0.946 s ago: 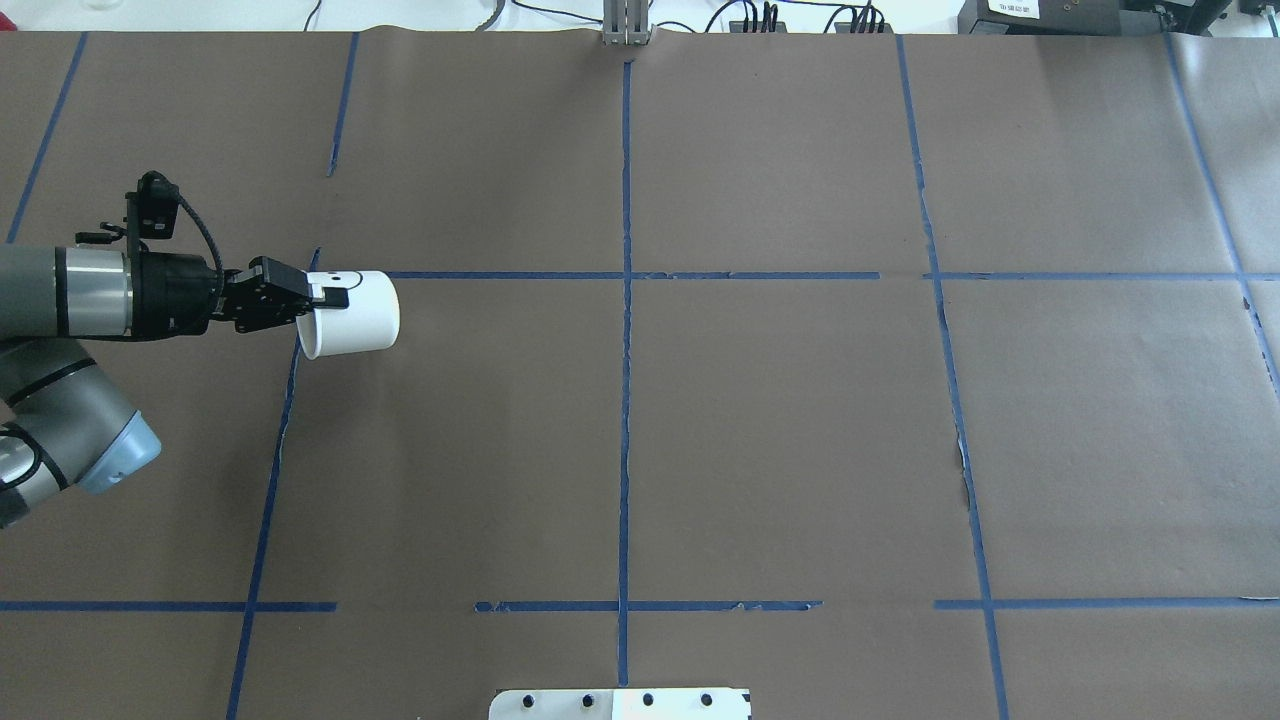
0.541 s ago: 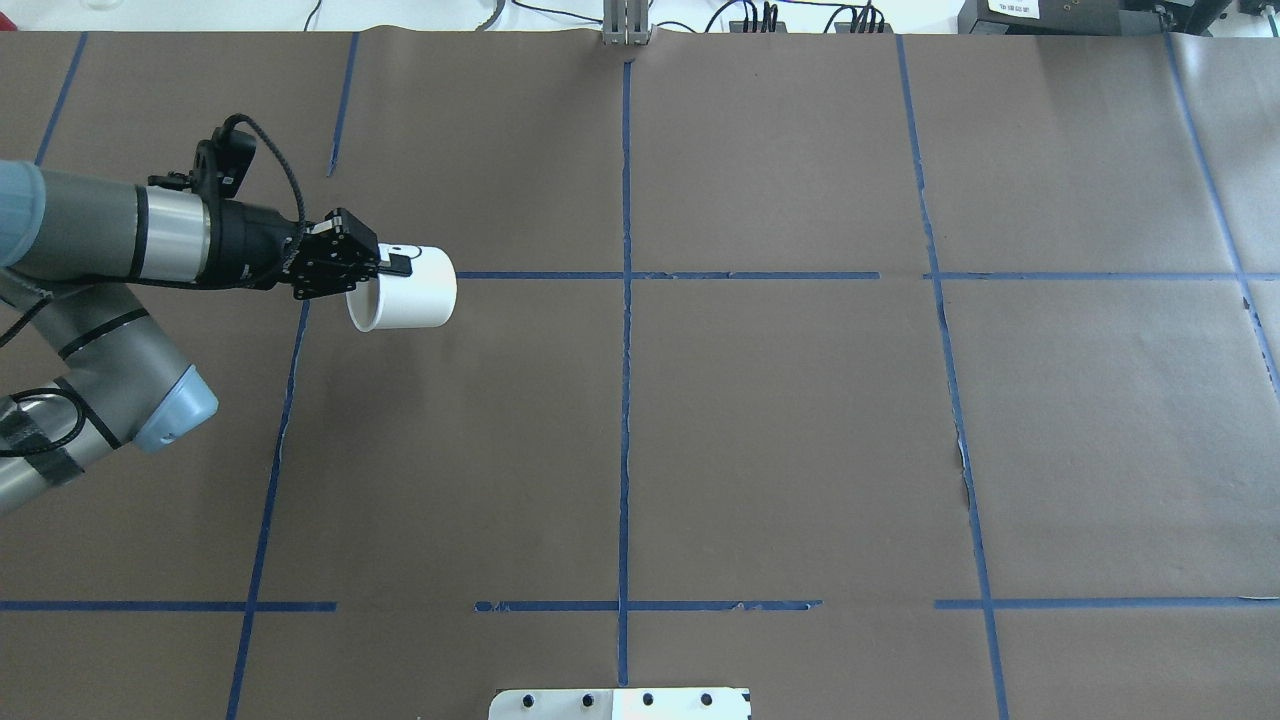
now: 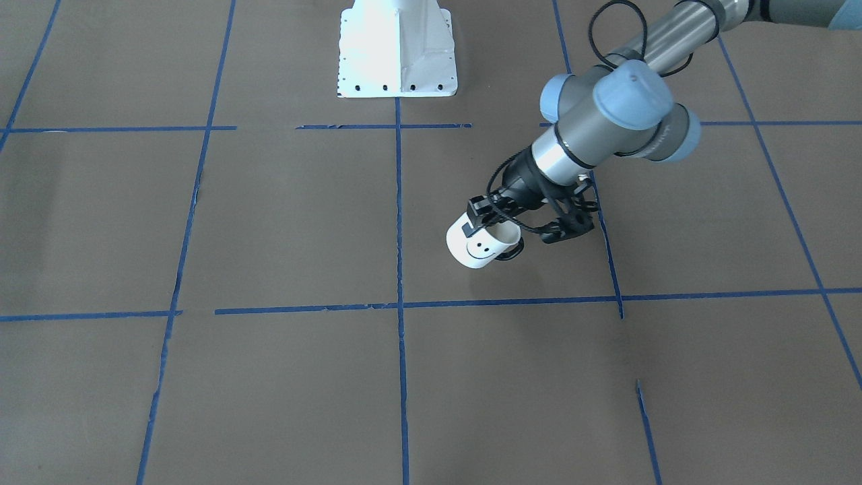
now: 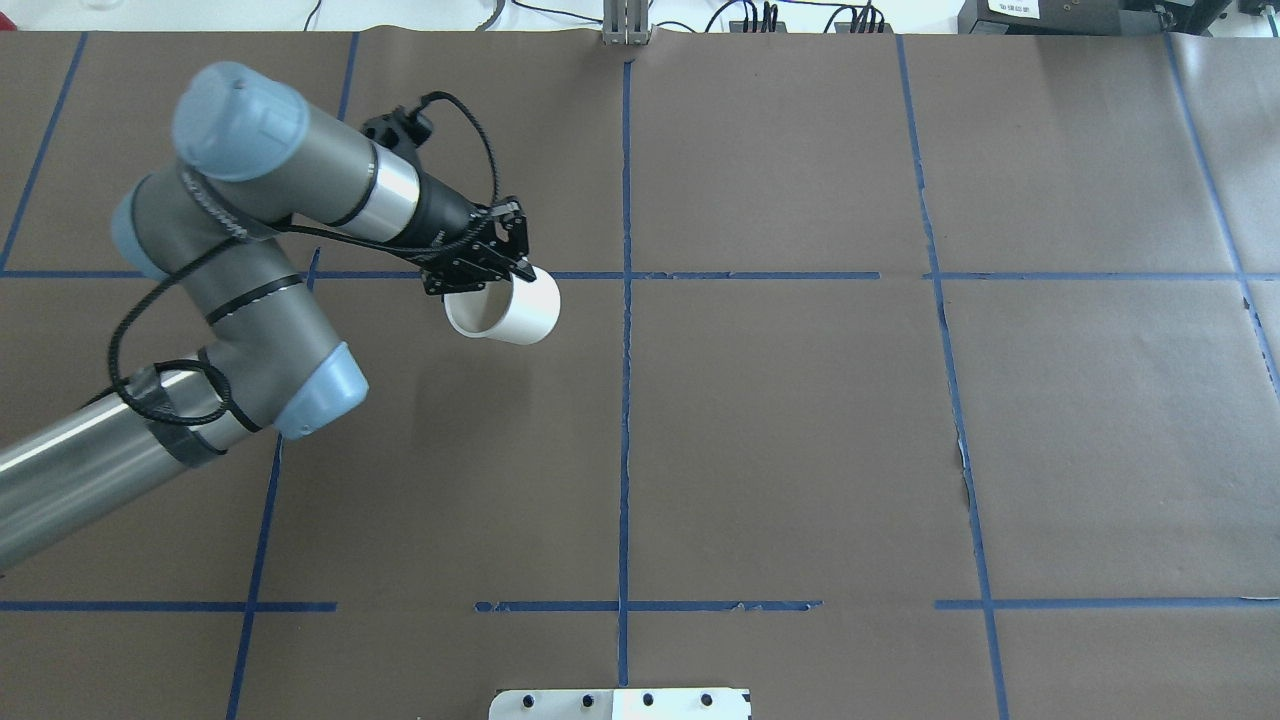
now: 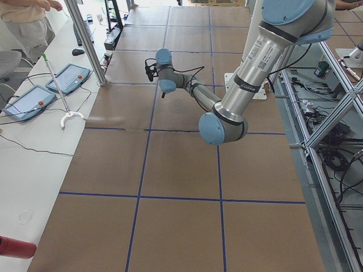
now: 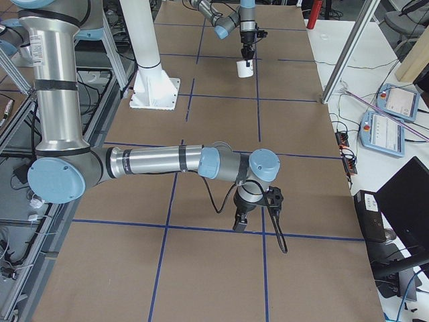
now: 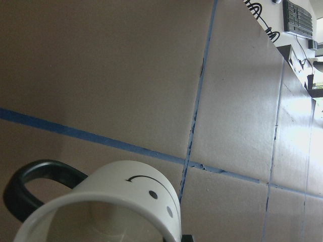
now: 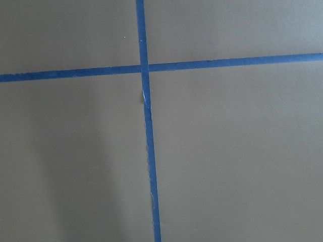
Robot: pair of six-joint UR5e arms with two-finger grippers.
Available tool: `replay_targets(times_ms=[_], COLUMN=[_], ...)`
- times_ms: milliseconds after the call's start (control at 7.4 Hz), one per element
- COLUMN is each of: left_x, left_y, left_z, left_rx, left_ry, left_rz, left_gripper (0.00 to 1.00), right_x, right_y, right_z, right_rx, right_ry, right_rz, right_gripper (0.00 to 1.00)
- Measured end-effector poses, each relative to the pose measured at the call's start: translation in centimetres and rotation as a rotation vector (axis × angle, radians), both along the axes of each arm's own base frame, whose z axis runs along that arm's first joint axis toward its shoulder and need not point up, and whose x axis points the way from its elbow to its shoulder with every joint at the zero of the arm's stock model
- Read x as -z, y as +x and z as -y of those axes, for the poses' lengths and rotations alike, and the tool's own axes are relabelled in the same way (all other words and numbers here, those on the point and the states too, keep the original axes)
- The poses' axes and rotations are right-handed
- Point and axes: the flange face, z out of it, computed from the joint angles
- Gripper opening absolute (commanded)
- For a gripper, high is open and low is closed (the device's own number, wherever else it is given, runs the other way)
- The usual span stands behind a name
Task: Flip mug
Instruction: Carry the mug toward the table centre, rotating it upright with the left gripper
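The white mug (image 4: 515,312) with a black smiley face (image 3: 479,252) is held tilted off the brown paper, left of the table's middle tape line. Its mouth faces back toward the robot and partly up. Its black handle (image 3: 515,249) sticks out to the side. My left gripper (image 4: 500,278) is shut on the mug's rim, one finger (image 3: 471,225) outside the wall. The left wrist view shows the mug's rim, face and handle (image 7: 126,201) close up. My right gripper (image 6: 241,221) points down over the paper far from the mug; I cannot tell whether it is open or shut.
The table is covered in brown paper with blue tape lines (image 4: 625,400). The robot's white base plate (image 3: 397,54) sits at the near edge (image 4: 620,705). A metal post (image 4: 625,25) and cables stand at the far edge.
My left arm has swung to the right and extended with the mug in its grip. The wrist has turned, so the mug's mouth now shows more toward the overhead camera.
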Motion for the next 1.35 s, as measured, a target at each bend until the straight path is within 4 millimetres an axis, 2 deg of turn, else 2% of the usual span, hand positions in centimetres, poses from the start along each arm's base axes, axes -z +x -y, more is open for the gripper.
replay_targets(times_ms=[270, 405, 676, 811, 946, 1216, 1351], left_x=[4.9, 6.7, 7.9, 7.9, 8.0, 8.4, 9.1], left_y=[6.7, 9.2, 12.6, 13.6, 14.2, 14.2, 13.3], left_z=[-2.0, -2.2, -2.7, -3.4, -3.9, -4.2, -4.3], left_rx=[-0.058, -0.082, -0.127, -0.146, -0.156, -0.128, -0.112], left_ry=[-0.002, 0.0, 0.014, 0.019, 0.022, 0.044, 0.067], left_rz=[0.167, 0.223, 0.274, 0.282, 0.285, 0.29, 0.277], left_gripper=[0.0, 0.0, 0.0, 0.52, 0.99, 1.0, 1.0], right_x=[0.0, 0.0, 0.0, 0.0, 0.0, 0.0, 0.0], right_y=[0.0, 0.0, 0.0, 0.0, 0.0, 0.0, 0.0], right_z=[0.0, 0.0, 0.0, 0.0, 0.0, 0.0, 0.0], right_rx=[0.0, 0.0, 0.0, 0.0, 0.0, 0.0, 0.0], right_ry=[0.0, 0.0, 0.0, -0.001, -0.001, 0.0, 0.0], right_rz=[0.0, 0.0, 0.0, 0.0, 0.0, 0.0, 0.0], right_gripper=[1.0, 1.0, 1.0, 1.0, 1.0, 1.0, 1.0])
